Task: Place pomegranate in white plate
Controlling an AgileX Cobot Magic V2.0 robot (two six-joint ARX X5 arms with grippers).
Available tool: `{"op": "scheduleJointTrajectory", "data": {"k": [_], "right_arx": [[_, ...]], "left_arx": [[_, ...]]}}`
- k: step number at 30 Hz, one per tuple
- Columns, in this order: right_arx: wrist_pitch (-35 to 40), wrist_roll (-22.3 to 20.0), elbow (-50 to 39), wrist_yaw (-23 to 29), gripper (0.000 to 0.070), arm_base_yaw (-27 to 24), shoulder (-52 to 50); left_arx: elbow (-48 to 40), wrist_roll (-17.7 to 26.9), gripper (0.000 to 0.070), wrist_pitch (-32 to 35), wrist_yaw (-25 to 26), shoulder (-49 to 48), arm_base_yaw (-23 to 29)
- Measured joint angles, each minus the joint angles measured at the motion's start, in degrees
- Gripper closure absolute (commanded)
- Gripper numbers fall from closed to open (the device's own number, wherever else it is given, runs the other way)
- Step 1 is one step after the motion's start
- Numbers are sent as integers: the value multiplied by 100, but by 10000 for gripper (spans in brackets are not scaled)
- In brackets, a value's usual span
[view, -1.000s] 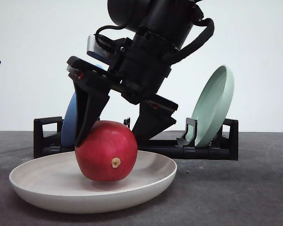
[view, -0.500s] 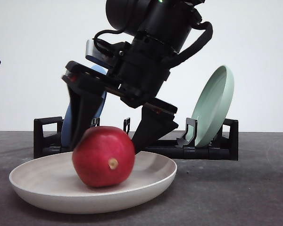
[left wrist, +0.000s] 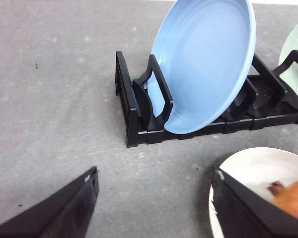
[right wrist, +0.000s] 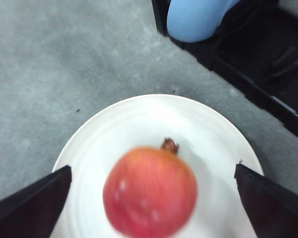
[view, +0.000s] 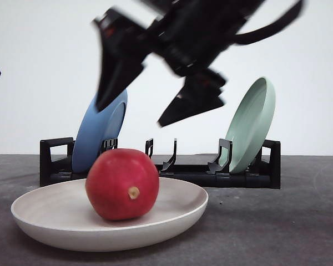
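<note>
Above the plate, the right tool hangs spread wide and empty, its two dark fingers splayed apart and blurred with motion, touching nothing. Straight below it sits the pomegranate, well clear of both fingertips. That is the relation to watch: fruit directly under the tool, free air between them. From the right wrist view you look straight down through the gap, and the pomegranate lies between the two finger tips, its stem nub pointing toward the rack. It rests on the white plate, a little off the middle but well inside the rim, and it looks settled. I'd call the placing done; what is left, by my reckoning, is simply for this arm to pull clear without brushing the fruit. Off to the side, the left tool is also spread open and holding nothing, high over the grey table. Behind stands the black rack with a blue plate and a green plate propped upright.
</note>
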Motion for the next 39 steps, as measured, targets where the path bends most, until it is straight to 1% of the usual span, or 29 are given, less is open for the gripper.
{"op": "scheduleJointTrajectory", "data": {"k": [4, 9, 12, 16, 22, 25, 27, 31, 32, 33, 34, 35, 36, 37, 38, 39], "right_arx": [[58, -12, -642, -161, 76, -231, -778], [5, -9, -1305, -410, 81, -779, -1673], [-97, 10, -1592, -533, 82, -1278, -2184], [-452, 10, -1792, -761, 82, -2014, -2590], [-762, -20, -2036, -1103, 82, -3083, -2986], [-844, -70, -2105, -1166, 82, -3476, -3056], [-853, -161, -2108, -1165, 82, -3600, -3058], [-911, -332, -2108, -1176, 82, -3617, -3060], [-912, -347, -2108, -1175, 106, -3617, -3060], [-912, -359, -2108, -1174, 162, -3617, -3060], [-912, -363, -2108, -1176, 321, -3617, -3060], [-902, -371, -2108, -1176, 511, -3617, -3060], [-888, -379, -2108, -1176, 672, -3617, -3060], [-872, -389, -2108, -1176, 679, -3619, -3060], [-857, -403, -2108, -1176, 683, -3618, -3060], [-844, -419, -2108, -1176, 684, -3617, -3060]], "left_arx": [[0, 0, 267, -6, 0, 0, 0], [0, -2, 267, -15, 0, 0, 0], [0, 0, 267, -22, 0, 0, 0], [0, 0, 267, -30, 0, 0, 0], [0, 0, 267, -30, 0, 0, 0], [0, 0, 267, -31, 0, 0, 0], [0, 0, 267, -31, 0, 0, 0], [0, -2, 267, -73, 0, 0, 0], [0, -2, 269, -79, 0, 0, 0], [0, -2, 284, -81, 0, 0, 0], [0, 0, 345, -81, 0, 0, 0], [0, -3, 483, -80, 15, 0, 0], [0, -8, 620, -80, 32, 0, 0], [0, -15, 659, -84, 41, 0, 0], [0, -25, 675, -91, 44, 0, 0], [0, -35, 676, -98, 44, 0, 0]]}}
